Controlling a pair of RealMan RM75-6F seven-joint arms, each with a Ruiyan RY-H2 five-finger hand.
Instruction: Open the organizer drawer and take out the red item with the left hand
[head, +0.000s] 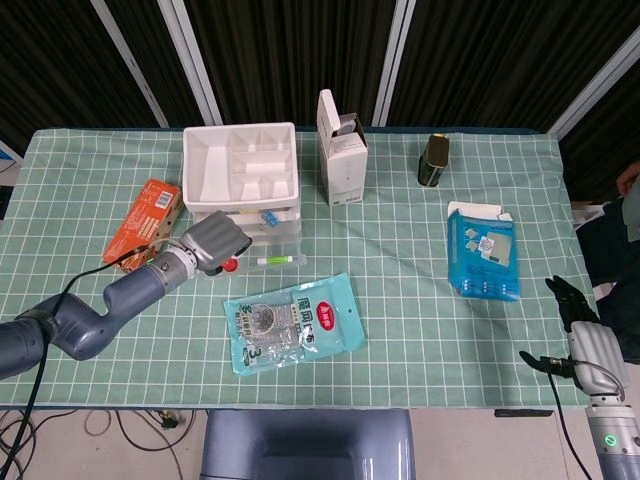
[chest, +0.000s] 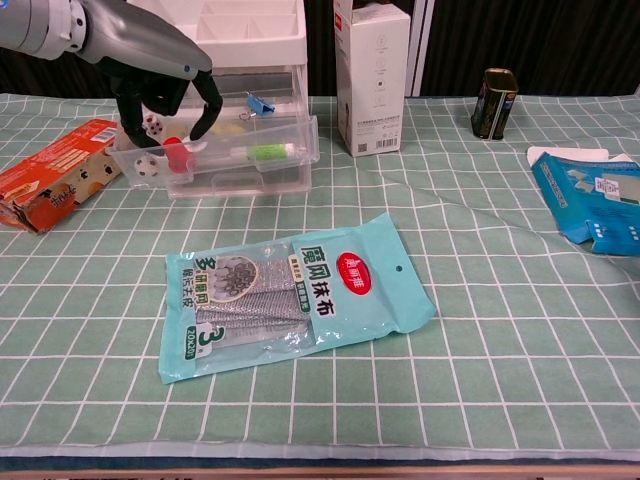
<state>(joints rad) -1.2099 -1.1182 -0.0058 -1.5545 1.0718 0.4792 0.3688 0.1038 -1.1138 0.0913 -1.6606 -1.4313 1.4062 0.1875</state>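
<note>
The white organizer (head: 240, 165) (chest: 250, 20) stands at the back left with its clear drawer (chest: 290, 150) pulled open. The small red item (chest: 176, 157) (head: 229, 266) lies at the drawer's left end, beside white dice and a green marker. My left hand (chest: 160, 75) (head: 215, 242) hovers over that end, fingers apart and curled down on either side of the red item. No clear grip on it shows. My right hand (head: 585, 335) hangs off the table's front right corner, fingers apart, holding nothing.
An orange box (head: 143, 220) (chest: 55, 170) lies left of the organizer. A teal cloth packet (head: 293, 322) (chest: 290, 290) lies in front of the drawer. A white carton (head: 341, 150), a dark can (head: 433, 161) and a blue box (head: 482, 253) are to the right.
</note>
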